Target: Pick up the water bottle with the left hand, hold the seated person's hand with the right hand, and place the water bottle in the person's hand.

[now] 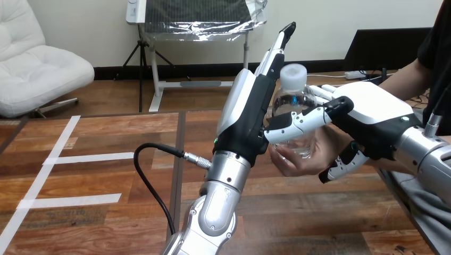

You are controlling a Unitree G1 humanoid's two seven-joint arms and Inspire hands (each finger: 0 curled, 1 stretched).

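Above the table [95,218], the left robot hand [249,114] stood upright, fingers straight, its thumb reaching across the front of the water bottle [290,100]. The right robot hand [372,109] lay just beside the person's hand [291,160]; whether it gripped could not be told. That hand was closed around the lower part of the water bottle. If the person's hand let go now, the water bottle would likely tip and fall
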